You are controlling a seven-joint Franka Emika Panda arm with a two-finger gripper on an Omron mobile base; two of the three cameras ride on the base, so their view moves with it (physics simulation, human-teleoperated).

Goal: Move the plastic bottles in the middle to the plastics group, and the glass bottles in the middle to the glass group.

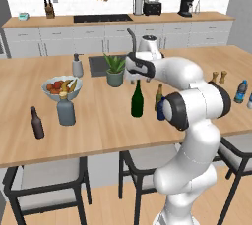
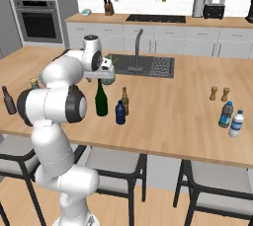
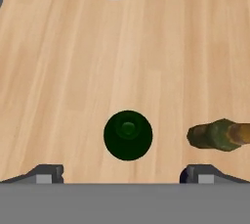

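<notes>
Tool (image 3: 125, 174) spread wide and released, poised straight above the tall dark green glass wine bottle (image 1: 137, 100), grasping nothing; seen from the hand view as a dark green round top between the two fingertips (image 3: 46, 174). Standing upright near the middle of the light wooden tabletop (image 1: 98, 121), apart from the tool. Just beside it, a small slim amber-olive glass beer bottle (image 2: 125, 101), upright, and touching or nearly touching that, a short dark navy-blue plastic bottle (image 2: 120, 112), nearer the tabletop's front edge. Farther out to the robot's left: a squat grey-blue flask with a tan stopper (image 1: 66, 109) and a small dark brown glass bottle (image 1: 37, 123), well apart from the middle cluster. Far to the right: a light blue translucent plastic water bottle with a blue cap (image 2: 226, 114) with a pale bottle with a blue cap (image 2: 236, 124) just beside it. Behind the wine bottle, a small potted green plant in a grey pot (image 1: 115, 70); beyond the flask, a pale bowl of fruit (image 1: 62, 87).
</notes>
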